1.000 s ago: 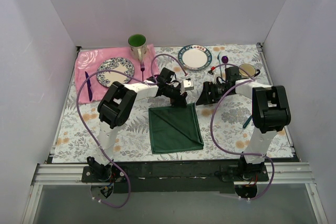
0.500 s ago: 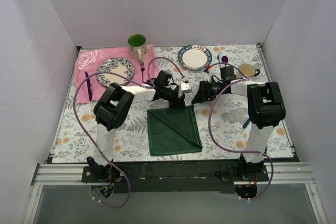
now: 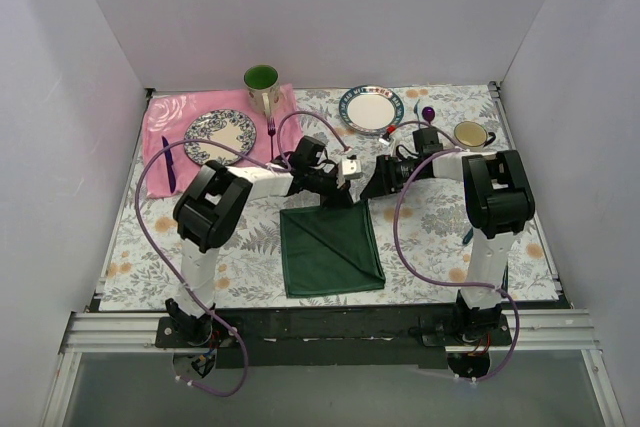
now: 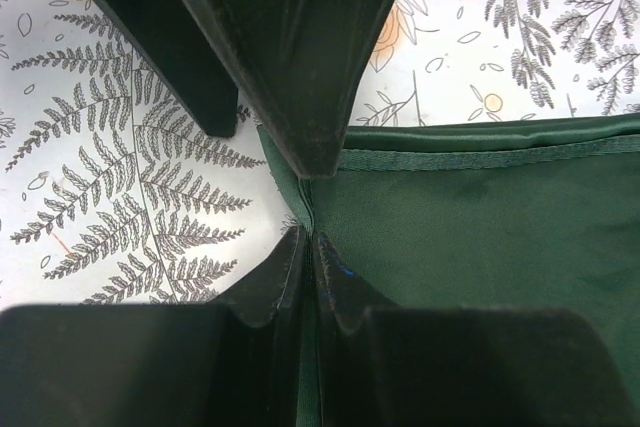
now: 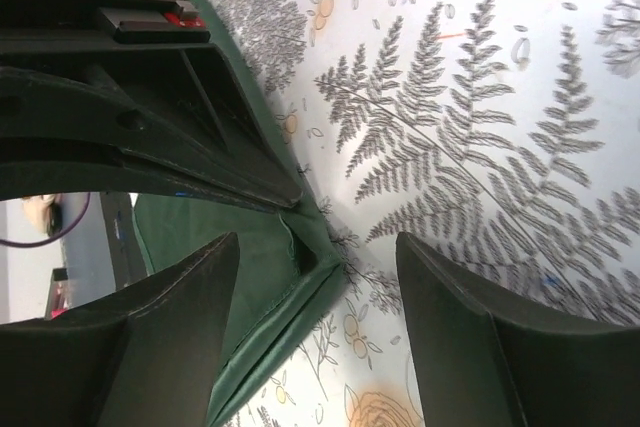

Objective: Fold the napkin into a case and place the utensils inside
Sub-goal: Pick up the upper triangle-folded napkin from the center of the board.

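Observation:
The dark green napkin [image 3: 330, 252] lies folded into a rough square on the floral tablecloth, in front of both arms. My left gripper [image 3: 335, 194] is at its far edge. In the left wrist view the gripper [image 4: 308, 237] is shut, with the napkin's [image 4: 480, 227] hem pinched between the tips. My right gripper [image 3: 377, 182] is open beside the far right corner. In the right wrist view its jaws [image 5: 318, 247] straddle that corner of the napkin [image 5: 262, 282] without touching it. A slim dark green handle [image 3: 467, 236] shows by the right arm; the gold heads are hidden.
A pink cloth [image 3: 165, 112] at the far left holds a patterned plate [image 3: 220, 135], a purple knife [image 3: 168, 162], a fork [image 3: 271, 130] and a green mug [image 3: 262, 87]. A blue-rimmed white plate [image 3: 371, 109], a purple spoon [image 3: 428, 114] and a cup [image 3: 470, 134] stand at the far right.
My right gripper has moved left and closer to the napkin's far right corner. My left gripper has shifted slightly left, still holding the napkin's far edge.

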You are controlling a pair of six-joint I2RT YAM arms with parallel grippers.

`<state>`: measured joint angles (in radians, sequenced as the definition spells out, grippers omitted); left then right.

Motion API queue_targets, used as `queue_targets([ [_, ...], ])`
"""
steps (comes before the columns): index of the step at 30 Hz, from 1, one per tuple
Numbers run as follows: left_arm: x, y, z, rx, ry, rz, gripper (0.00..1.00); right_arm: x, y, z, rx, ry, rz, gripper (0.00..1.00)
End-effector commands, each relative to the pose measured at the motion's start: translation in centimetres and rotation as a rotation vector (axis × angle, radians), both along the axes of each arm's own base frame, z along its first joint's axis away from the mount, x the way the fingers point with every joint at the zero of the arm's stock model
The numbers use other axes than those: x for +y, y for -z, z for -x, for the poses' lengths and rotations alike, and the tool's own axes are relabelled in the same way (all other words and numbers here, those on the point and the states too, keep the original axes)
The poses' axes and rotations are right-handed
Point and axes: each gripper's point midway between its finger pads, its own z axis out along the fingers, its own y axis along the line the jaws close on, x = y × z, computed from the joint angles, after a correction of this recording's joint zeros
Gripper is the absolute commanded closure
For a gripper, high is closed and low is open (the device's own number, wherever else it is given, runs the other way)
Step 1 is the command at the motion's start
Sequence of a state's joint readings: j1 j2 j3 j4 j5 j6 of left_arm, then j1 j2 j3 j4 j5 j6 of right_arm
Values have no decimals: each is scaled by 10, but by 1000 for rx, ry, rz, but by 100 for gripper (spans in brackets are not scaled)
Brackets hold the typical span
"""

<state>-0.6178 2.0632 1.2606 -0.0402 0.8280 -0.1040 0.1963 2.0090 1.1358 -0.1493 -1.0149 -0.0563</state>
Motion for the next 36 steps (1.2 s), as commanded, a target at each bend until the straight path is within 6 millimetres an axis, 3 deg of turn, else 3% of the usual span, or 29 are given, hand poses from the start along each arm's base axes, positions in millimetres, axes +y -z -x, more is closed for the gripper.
queue_targets([
  [1, -7, -55, 1, -106, 31, 94, 95, 3, 28, 13, 57, -20, 63, 28],
  [7, -6, -60, 3, -116, 35, 101, 95, 5, 34, 20, 99, -44, 57, 34],
  [14, -5, -56, 4, -116, 40, 97, 95, 10, 20, 22, 92, -66, 10, 48],
  [19, -4, -51, 5, -109, 42, 85, 95, 13, 12, 24, 83, -93, -9, 42],
  [23, -3, -46, 4, -110, 40, 76, 95, 16, 6, 25, 78, -115, -24, 29],
  [25, -4, -45, 4, -108, 42, 73, 95, 17, 4, 26, 73, -123, -27, 28],
  [28, -5, -46, 2, -107, 41, 75, 95, 18, 6, 25, 43, -127, 2, 51],
  [30, -5, -47, 1, -112, 40, 78, 95, 19, 8, 24, 32, -130, 18, 57],
  [33, -5, -48, 2, -111, 43, 80, 95, 18, 10, 23, 24, -131, 31, 73],
  [34, -5, -48, 2, -110, 45, 80, 94, 18, 7, 21, 15, -130, 31, 83],
  [35, -5, -47, 2, -107, 42, 78, 93, 18, 6, 21, 9, -131, 30, 90],
  [36, -4, -48, 2, -100, 36, 76, 83, 18, 4, 20, -2, -133, 27, 96],
])
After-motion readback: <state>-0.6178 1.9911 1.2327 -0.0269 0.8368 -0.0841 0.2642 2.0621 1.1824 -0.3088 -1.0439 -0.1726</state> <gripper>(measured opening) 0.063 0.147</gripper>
